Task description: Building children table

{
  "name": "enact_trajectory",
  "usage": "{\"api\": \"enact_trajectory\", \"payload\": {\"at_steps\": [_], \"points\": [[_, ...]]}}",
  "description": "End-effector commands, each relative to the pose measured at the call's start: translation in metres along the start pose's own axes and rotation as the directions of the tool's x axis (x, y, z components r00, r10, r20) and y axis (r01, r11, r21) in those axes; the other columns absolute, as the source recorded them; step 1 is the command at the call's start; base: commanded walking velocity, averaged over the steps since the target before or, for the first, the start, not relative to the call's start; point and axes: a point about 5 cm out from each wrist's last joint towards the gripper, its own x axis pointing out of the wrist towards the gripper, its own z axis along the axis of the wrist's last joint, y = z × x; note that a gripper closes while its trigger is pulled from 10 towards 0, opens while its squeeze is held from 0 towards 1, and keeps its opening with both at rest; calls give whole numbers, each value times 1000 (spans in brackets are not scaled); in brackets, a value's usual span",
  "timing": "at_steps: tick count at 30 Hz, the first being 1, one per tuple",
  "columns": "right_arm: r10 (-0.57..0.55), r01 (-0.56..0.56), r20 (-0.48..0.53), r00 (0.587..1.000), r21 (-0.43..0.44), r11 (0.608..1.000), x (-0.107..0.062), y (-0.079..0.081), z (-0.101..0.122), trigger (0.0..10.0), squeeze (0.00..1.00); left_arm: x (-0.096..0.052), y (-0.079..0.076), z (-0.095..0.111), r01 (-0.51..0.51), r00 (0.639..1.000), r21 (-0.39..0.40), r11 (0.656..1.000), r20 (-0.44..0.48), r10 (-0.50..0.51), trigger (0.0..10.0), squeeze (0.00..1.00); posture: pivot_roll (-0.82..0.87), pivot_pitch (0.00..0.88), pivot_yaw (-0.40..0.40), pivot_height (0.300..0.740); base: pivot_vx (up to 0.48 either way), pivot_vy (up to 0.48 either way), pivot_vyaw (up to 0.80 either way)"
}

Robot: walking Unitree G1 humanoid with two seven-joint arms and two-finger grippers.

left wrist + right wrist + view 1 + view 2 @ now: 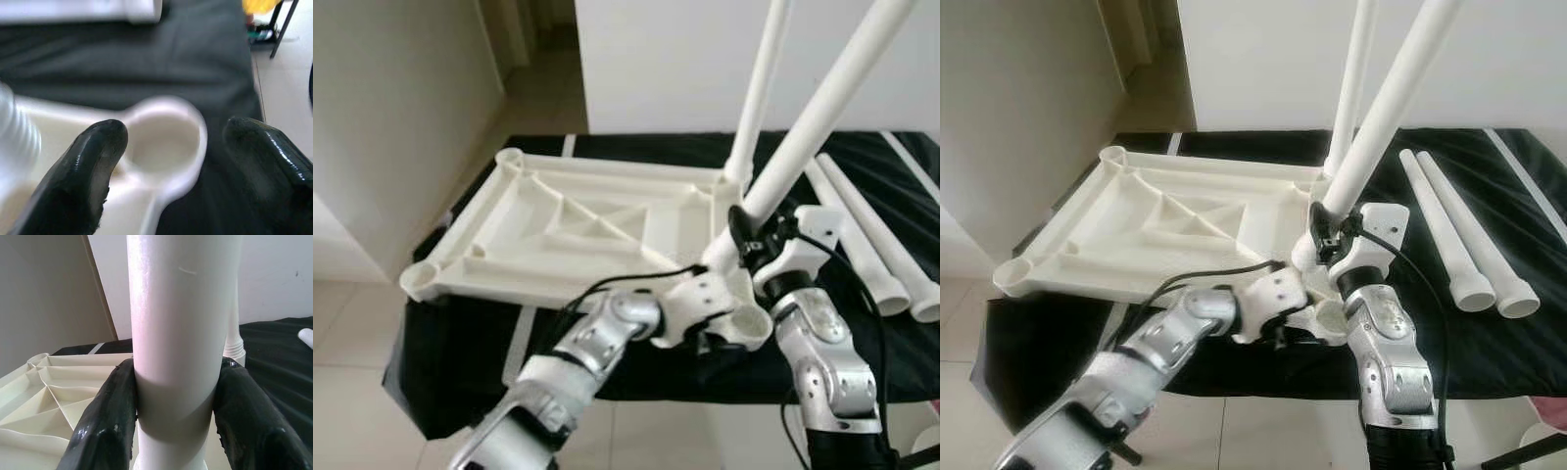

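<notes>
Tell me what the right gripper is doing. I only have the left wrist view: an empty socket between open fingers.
Observer: The right gripper is shut on a held leg, tilted, its lower end by the near right corner of the tabletop.
Operator: Any legs in already?
Observer: One standing leg is upright at the far right corner.
Operator: And the rest?
Observer: Two spare legs lie on the black cloth, right of the tabletop.
</notes>
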Motion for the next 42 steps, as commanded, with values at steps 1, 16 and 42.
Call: {"api": "enact_trajectory", "payload": {"at_steps": [1, 16, 42], "points": [[-12, 12, 25, 1000, -10, 1000, -3, -3, 5, 10000, 0, 2, 12, -6, -264, 964, -17, 964, -27, 264, 10000, 0, -24, 0, 31, 740, 0, 0, 0], [-27, 29, 36, 999, -45, 999, -5, -6, 7, 10000, 0, 15, 7, -8, -290, 956, 28, 957, -49, 291, 10000, 0, -31, 0, 34, 740, 0, 0, 0], [-24, 26, 47, 999, -37, 999, -13, -5, 8, 10000, 0, -13, 47, 17, -430, 895, 8, 903, 133, 425, 10000, 0, -28, 0, 44, 740, 0, 0, 0]]}}
